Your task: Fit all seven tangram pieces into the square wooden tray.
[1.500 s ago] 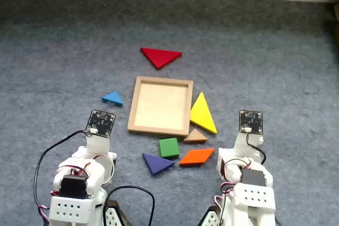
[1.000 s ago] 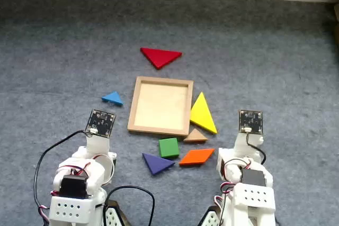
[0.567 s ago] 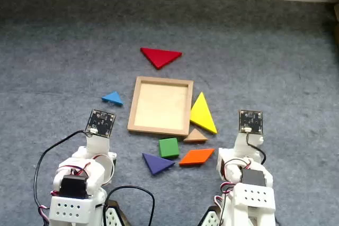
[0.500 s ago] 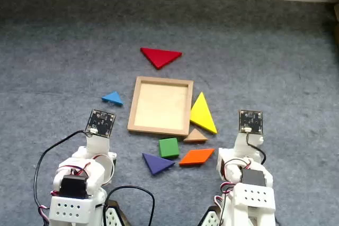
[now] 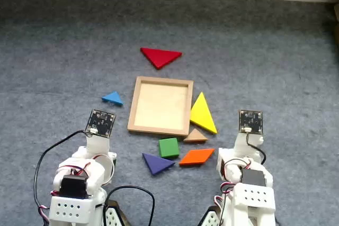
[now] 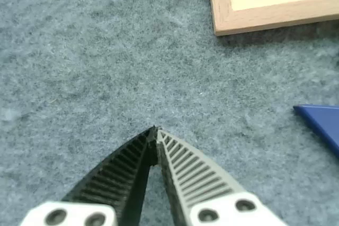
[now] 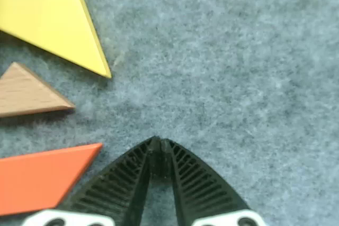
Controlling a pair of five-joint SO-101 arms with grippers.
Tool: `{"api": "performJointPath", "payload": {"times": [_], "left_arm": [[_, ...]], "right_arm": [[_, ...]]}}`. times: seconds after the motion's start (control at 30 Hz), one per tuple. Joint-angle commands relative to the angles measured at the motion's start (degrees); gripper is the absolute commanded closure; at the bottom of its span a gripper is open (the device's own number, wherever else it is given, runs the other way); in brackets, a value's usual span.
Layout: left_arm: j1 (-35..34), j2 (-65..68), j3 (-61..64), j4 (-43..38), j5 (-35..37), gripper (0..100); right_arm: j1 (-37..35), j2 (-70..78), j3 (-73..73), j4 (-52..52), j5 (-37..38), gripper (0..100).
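Operator: Trouble first, going left to right. What is threatening the job?

Watcher: Left gripper (image 6: 154, 129) is hanging low over bare carpet, jaws pressed together, gripping nothing. Coming down like that, I judge, it is only going to shove a piece along. Blue triangle (image 5: 112, 98) is lying flat, left of the tray (image 5: 132, 105) and apart from it. Pieces this flat are offering the fingers little edge, so a slip is looking likely.

Operator: And the middle?

Watcher: Red triangle (image 5: 160, 56) is lying beyond the tray's far rim, apart. In front of the tray, purple triangle (image 5: 157, 162), green square (image 5: 169, 147) and orange piece (image 5: 196, 156) are crowding close together. Anything reaching for one is risking a nudge to its neighbours.

Operator: Further right?

Watcher: Wood triangle (image 5: 195, 136) is sitting just beside the tray's near right corner. Yellow triangle (image 5: 202, 112) is hugging the right rim; I cannot tell whether it is touching. A finger working in there is liable to be catching the rim and dragging the tray. Right gripper (image 7: 158, 140) is hanging over carpet just right of the orange piece, also closed tight and empty.

Operator: What is the tray holding?

Watcher: Nothing. Its floor is showing bare, and all seven pieces are lying outside on the carpet. A big triangle going in askew is likely to be blocking the rest.
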Motion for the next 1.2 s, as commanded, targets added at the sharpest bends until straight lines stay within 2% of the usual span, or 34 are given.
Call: {"api": "performJointPath", "payload": {"times": [0.0, 0.53, 0.7, 0.83, 1.0, 1.17], "left_arm": [[-0.57, -2.68, 1.1, 0.26, -0.26, 100], [-0.57, -2.68, 1.1, 0.26, -0.26, 100], [-0.57, -2.68, 1.1, 0.26, -0.26, 100], [-0.57, -2.68, 1.1, 0.26, -0.26, 100], [-0.57, -2.68, 1.1, 0.26, -0.26, 100], [-0.57, -2.68, 1.1, 0.26, -0.26, 100]], "right_arm": [[-1.98, -0.22, 0.75, 0.48, 0.62, 99.4], [-0.92, -0.22, -0.13, 1.36, 0.7, 99.4], [6.2, -0.13, -12.44, 0.4, 0.53, 99.4], [6.37, 0.31, -24.4, 5.23, 0.7, 99.4], [4.53, 0.4, -41.89, 13.14, 0.7, 98.5], [-3.03, 4.35, -52.97, 14.73, 0.7, 96.7]]}}
